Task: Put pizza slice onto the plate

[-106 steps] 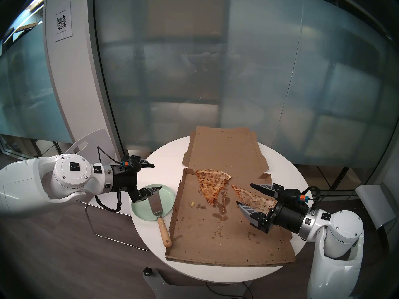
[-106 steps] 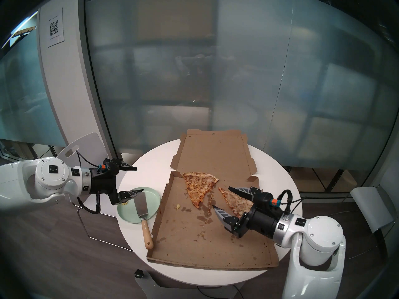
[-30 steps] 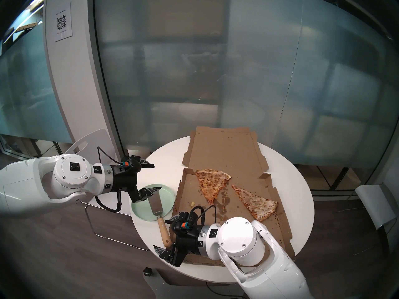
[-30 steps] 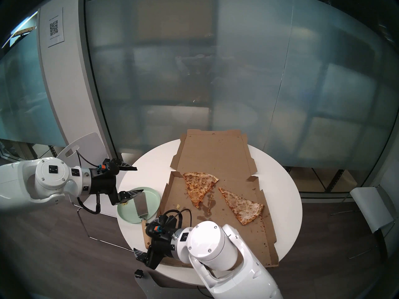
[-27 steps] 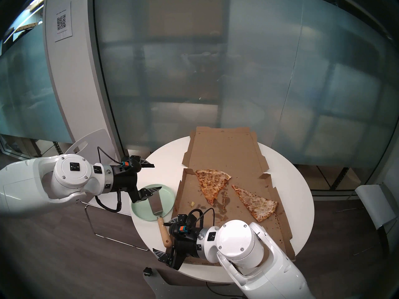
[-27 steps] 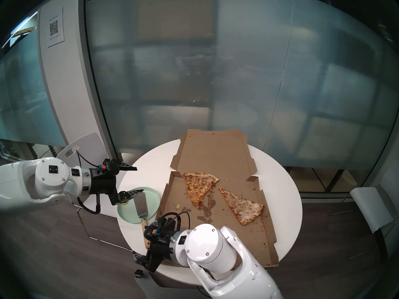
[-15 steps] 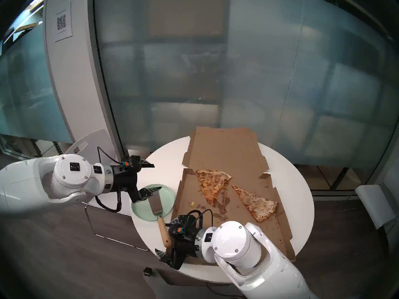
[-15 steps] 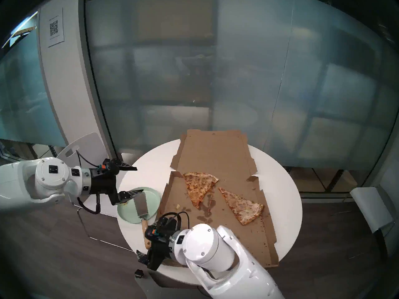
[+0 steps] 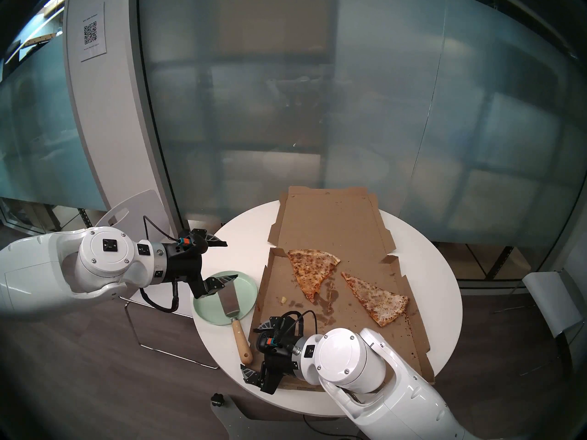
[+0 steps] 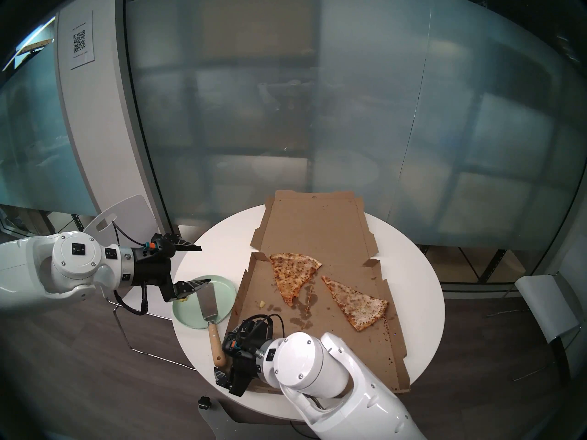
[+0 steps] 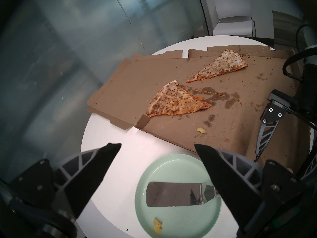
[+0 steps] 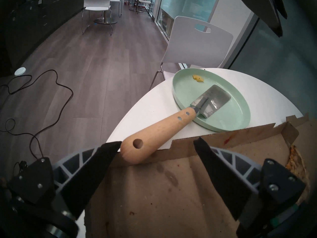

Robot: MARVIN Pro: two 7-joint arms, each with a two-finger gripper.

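tabletop (image 9: pixel 441 290) white, round | box (image 9: pixel 333 344) open, flat | slice (image 9: pixel 378 298) in box, right side, well apart from plate | plate (image 9: pixel 206 312) left of box, spatula (image 9: pixel 233 315) blade on it | left end effector (image 9: pixel 230 260) open over plate | right end effector (image 12: pixel 157 145) open at spatula handle end, nothing held

Glossy white arms (image 9: pixel 104 264) — black wrists, grey-ribbed black fingers (image 11: pixel 96 165), looping black cables.
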